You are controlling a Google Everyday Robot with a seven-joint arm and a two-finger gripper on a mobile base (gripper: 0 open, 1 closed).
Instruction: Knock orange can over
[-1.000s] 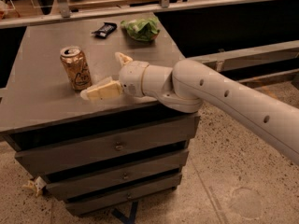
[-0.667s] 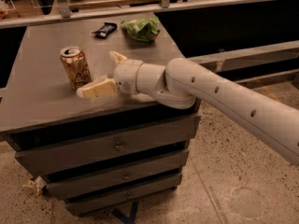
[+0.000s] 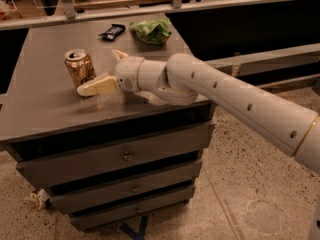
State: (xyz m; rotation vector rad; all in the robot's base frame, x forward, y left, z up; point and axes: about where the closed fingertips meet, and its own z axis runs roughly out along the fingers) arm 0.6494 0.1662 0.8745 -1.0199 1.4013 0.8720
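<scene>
On the grey surface (image 3: 45,109) the orange can (image 3: 79,67) stands upright. The tool (image 3: 100,73) sits at its 4 o'clock, 2 fingers spread wide, holding nothing, perhaps touching it.

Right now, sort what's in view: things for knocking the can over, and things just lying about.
Job: orange can, upright on the drawer unit; end effector, open, close beside it.
Lying about: black wrapper and green bag at the unit's back edge.
</scene>
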